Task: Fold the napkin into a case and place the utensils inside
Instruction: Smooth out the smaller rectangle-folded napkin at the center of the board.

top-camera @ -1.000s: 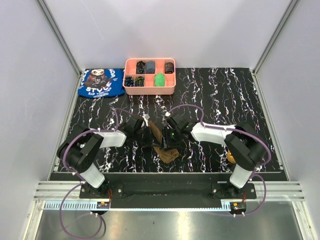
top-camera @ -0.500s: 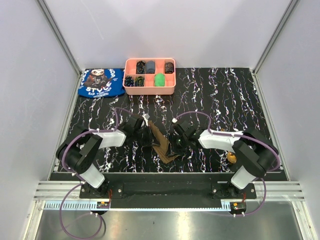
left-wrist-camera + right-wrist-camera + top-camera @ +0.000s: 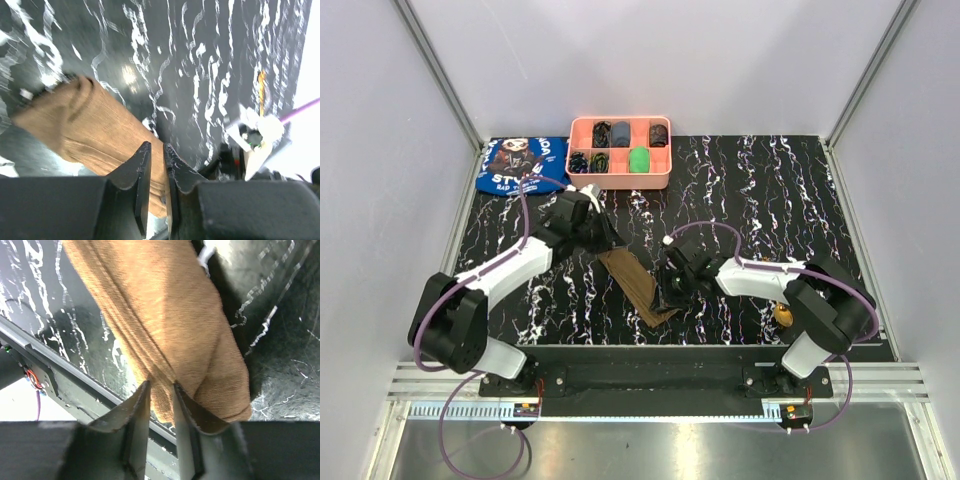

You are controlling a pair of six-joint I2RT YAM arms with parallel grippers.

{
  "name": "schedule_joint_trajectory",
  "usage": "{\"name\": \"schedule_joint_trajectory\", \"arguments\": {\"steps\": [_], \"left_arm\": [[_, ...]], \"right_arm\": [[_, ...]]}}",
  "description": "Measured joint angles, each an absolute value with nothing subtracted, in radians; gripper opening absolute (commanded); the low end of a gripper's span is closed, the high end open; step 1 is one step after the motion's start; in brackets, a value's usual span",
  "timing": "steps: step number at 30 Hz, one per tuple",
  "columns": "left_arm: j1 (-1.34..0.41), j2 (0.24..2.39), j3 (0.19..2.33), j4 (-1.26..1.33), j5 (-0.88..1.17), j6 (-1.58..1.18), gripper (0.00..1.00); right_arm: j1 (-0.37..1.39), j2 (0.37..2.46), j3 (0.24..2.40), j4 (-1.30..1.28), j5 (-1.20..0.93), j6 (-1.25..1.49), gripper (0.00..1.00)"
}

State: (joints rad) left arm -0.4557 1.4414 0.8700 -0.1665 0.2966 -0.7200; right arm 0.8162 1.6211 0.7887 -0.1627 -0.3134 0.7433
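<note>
Desk [image 3: 770,200]: black top with white veining, both arms reaching in toward the middle.

Napkin [image 3: 632,283]: olive-brown and folded into a long narrow strip. It lies flat on the desk, centre front, running diagonally from far-left to near-right. The near end is just short of the desk's front edge. Layered fold lines run along its length in the right wrist view.

Left hand [image 3: 157,147]: at the far-left end of the strip. The fingers are a narrow slit apart and nothing is pinched between them. The cloth shows beyond the tips. Cannot tell whether the tips touch it.

Right hand [image 3: 161,385]: at the near-right end of the strip. The fingers are drawn close, with a ridge of the cloth running into the gap, but they are slightly open over the napkin's edge fold, not clamped on it.

Gold piece [image 3: 782,316]: small and shiny, on the desk at front right, well apart from the napkin. It is partly hidden behind the right arm, so I cannot tell spoon from fork.

Pink tray [image 3: 620,184]: at the back centre of the desk, split into compartments that hold small dark items and one green item [image 3: 638,160].

Blue cloth [image 3: 520,165]: has white lettering and a cartoon face, and sits just left of the tray at the back-left corner.
</note>
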Motion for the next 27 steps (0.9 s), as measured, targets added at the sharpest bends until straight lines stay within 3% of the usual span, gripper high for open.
{"name": "schedule_joint_trajectory", "arguments": {"steps": [6,15,23,27], "left_arm": [[-0.456,1.427,0.886,-0.284,0.131,-0.660,0.16],[-0.456,1.482,0.925,-0.371,-0.004,-0.651,0.18],[-0.461,1.595,0.989,-0.373,-0.030,-0.649,0.18],[-0.473,1.621,1.002,-0.374,-0.039,-0.645,0.17]], "right_arm": [[0.816,1.621,0.923,-0.270,-0.300,0.690,0.48],[0.816,1.777,1.283,-0.312,-0.274,0.579,0.47],[0.788,1.991,1.423,-0.316,-0.277,0.533,0.29],[0.768,2.026,1.423,-0.318,-0.284,0.532,0.26]]}}
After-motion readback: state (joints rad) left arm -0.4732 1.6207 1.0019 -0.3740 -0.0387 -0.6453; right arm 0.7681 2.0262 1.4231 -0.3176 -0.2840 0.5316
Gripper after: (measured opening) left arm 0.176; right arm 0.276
